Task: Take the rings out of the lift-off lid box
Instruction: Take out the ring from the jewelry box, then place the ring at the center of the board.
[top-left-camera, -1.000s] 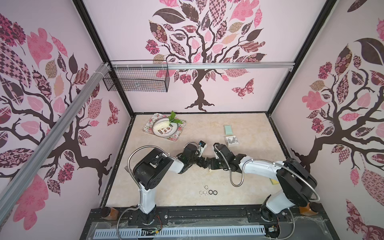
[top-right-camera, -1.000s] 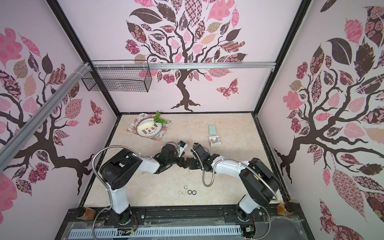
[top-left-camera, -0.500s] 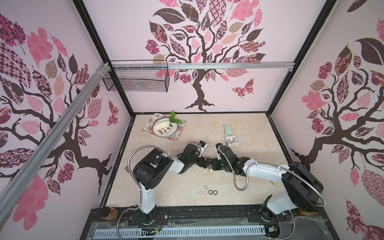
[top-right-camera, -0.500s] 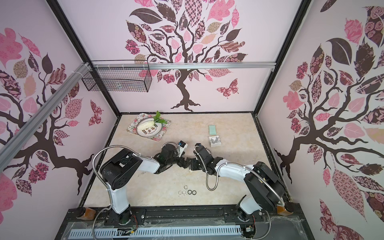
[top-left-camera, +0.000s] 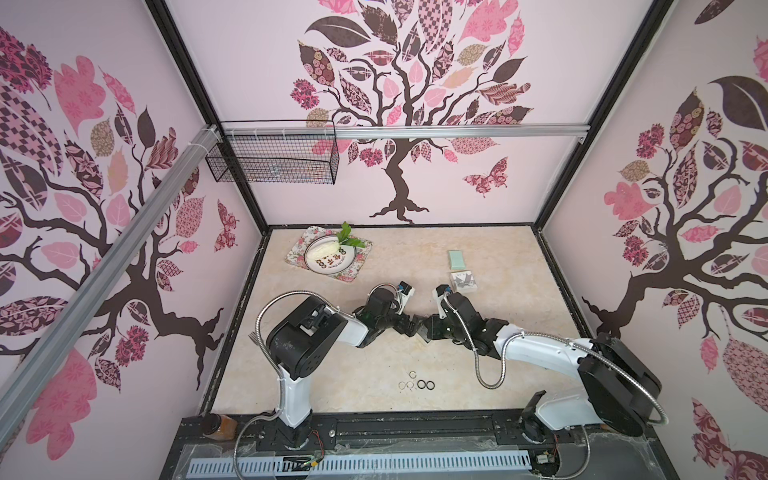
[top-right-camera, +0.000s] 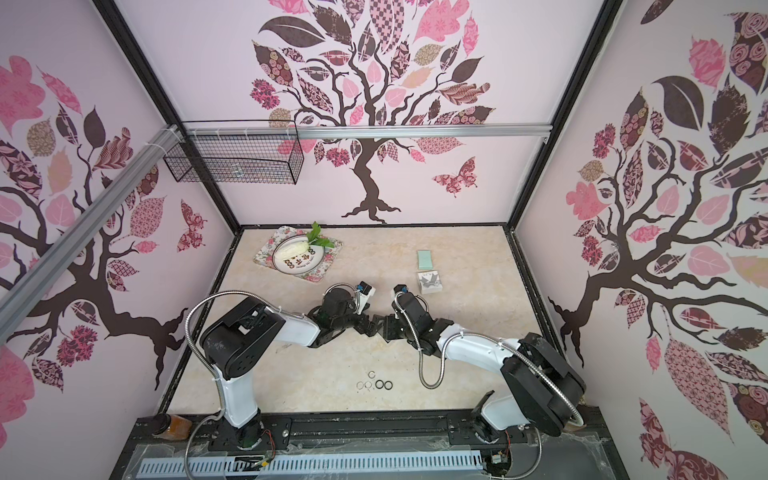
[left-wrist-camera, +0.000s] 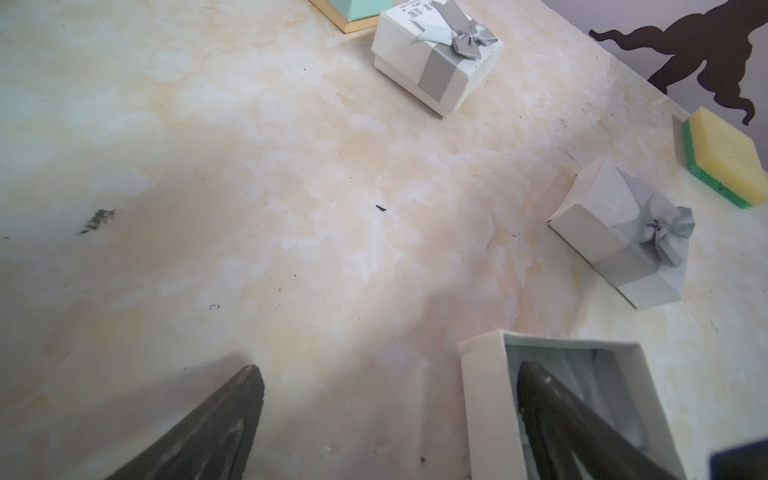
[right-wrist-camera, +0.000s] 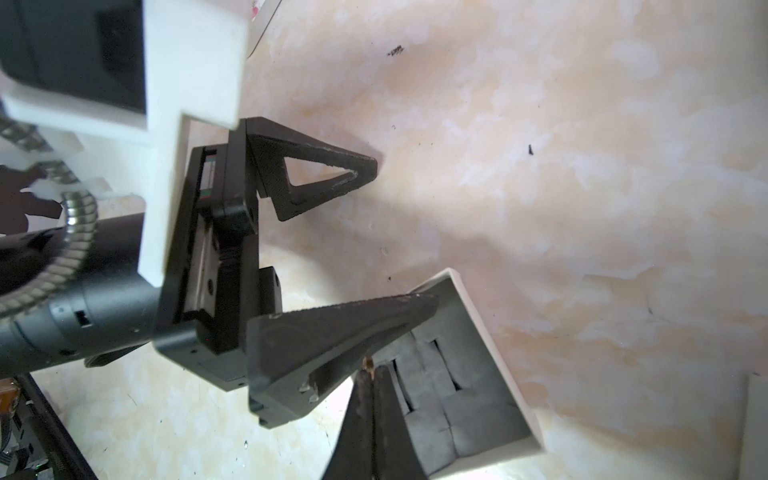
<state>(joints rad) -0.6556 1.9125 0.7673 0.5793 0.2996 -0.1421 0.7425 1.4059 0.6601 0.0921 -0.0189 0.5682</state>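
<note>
The lift-off lid box (left-wrist-camera: 486, 395) stands open mid-table, white with slotted grey foam (right-wrist-camera: 444, 382) inside; I see no ring in the foam. My left gripper (left-wrist-camera: 390, 368) is open and straddles one box wall, one finger inside and the other on the table. My right gripper (right-wrist-camera: 368, 368) is shut, its tips at the box's edge beside the left gripper's lower finger (right-wrist-camera: 374, 316). A tiny brownish speck sits at its tips. Several rings (top-left-camera: 415, 384) lie on the table toward the front, two of them black (top-right-camera: 384, 385). The box's lid (left-wrist-camera: 623, 241) with a grey bow lies tipped over nearby.
A closed white box with a grey bow (top-left-camera: 463, 280) and a teal box (top-left-camera: 457, 258) sit behind the right arm. A yellow-green sponge (left-wrist-camera: 723, 162) lies near the wall. A plate on a floral tray (top-left-camera: 328, 255) is at the back left. A jar (top-left-camera: 218, 424) stands at the front left corner.
The right arm's shoulder and elbow have swung out to the right and its wrist has shifted slightly right. The left arm and the rings have stayed still.
</note>
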